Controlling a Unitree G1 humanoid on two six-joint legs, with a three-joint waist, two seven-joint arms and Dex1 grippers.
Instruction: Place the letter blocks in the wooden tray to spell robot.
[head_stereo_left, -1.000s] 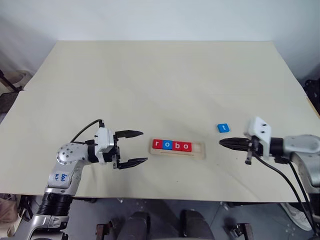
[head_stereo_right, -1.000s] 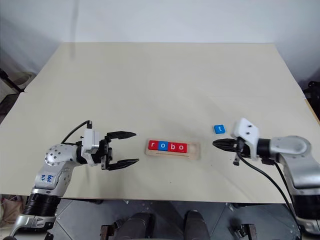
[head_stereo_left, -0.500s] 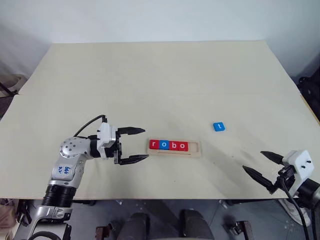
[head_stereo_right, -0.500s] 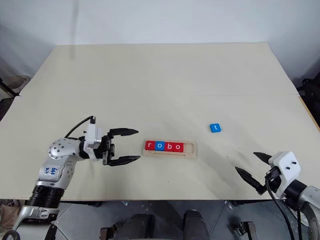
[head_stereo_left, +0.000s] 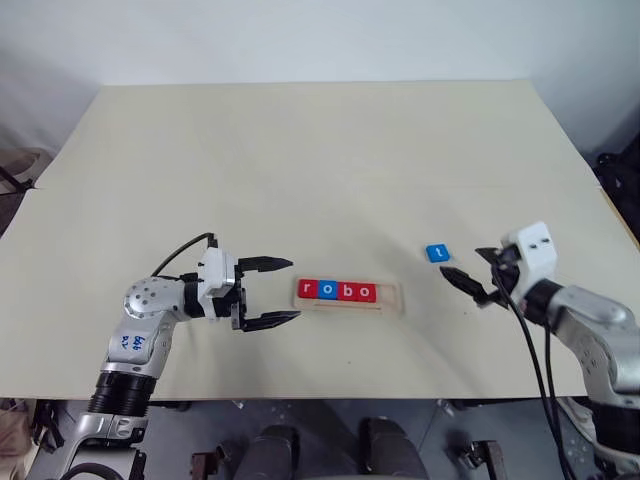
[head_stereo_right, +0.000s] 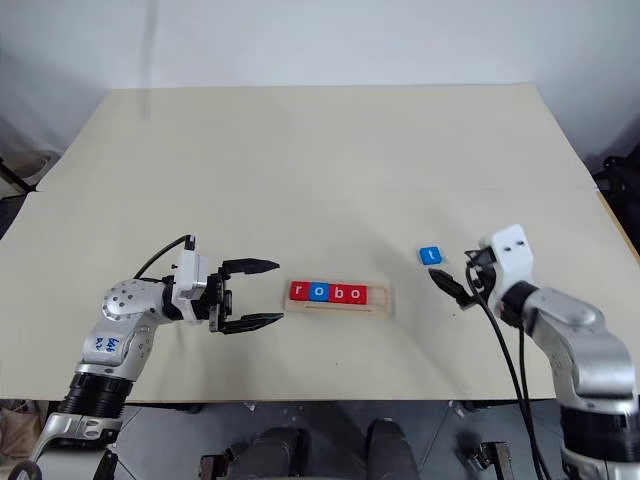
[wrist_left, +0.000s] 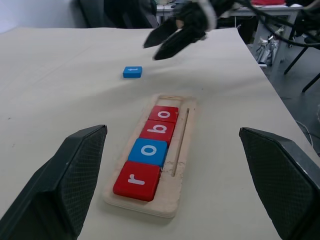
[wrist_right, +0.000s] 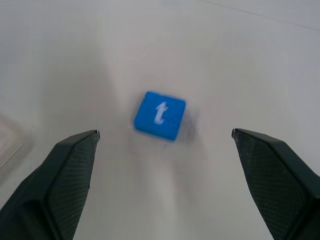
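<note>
Letter blocks, small flat rounded-square tiles with white lowercase letters, sit four in a row in the long pale-wood tray (head_stereo_left: 392, 297): red r (head_stereo_left: 309, 290), blue o (head_stereo_left: 328, 290), red b (head_stereo_left: 347, 291), red o (head_stereo_left: 366, 292), leaving the slot's right end bare. The fifth, a blue t tile (head_stereo_left: 437, 253), lies alone on the wide cream-coloured tabletop (head_stereo_left: 320, 160), at about two o'clock from the tray and apart from it. The right gripper (head_stereo_left: 470, 272) hangs just beside that tile, at its four o'clock, black fingers spread wide and holding nothing. The left gripper (head_stereo_left: 283, 292) points at the tray's left end from nine o'clock, its jaws released and gripping nothing. A pale wall (head_stereo_left: 320, 40) rises behind the table's far edge at twelve o'clock.
</note>
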